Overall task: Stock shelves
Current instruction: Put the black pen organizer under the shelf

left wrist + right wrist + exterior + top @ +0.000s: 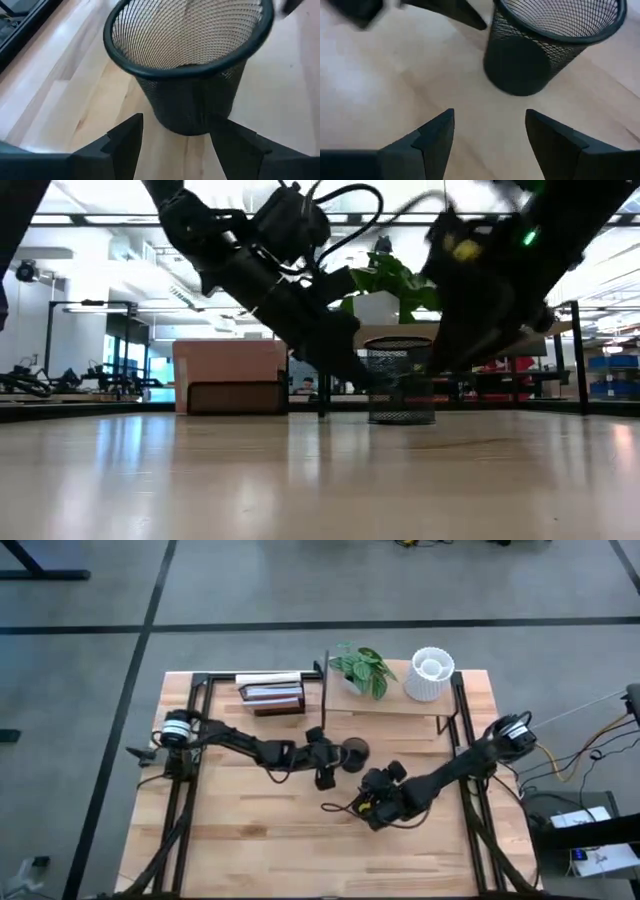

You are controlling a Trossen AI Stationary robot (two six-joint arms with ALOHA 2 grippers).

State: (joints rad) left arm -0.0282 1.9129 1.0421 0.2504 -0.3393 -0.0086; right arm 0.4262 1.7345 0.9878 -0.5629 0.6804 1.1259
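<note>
A black mesh cup (353, 753) stands upright on its base on the table, in front of the shelves (390, 708). My left gripper (177, 135) comes at the cup from the table's left. It is open, with one finger on either side of the cup's lower part (192, 112); I cannot tell whether either finger touches it. My right gripper (490, 135) is open on the cup's near right side and a little short of it, with bare table between its fingers. In the low view the cup (400, 380) shows between both arms.
On the shelves' board stand a green plant (362, 668) and a white ribbed pot (430, 675). Books (270, 692) lie at the back left. Black frame bars (190, 740) run along both table sides. The near half of the tabletop (300, 850) is bare wood.
</note>
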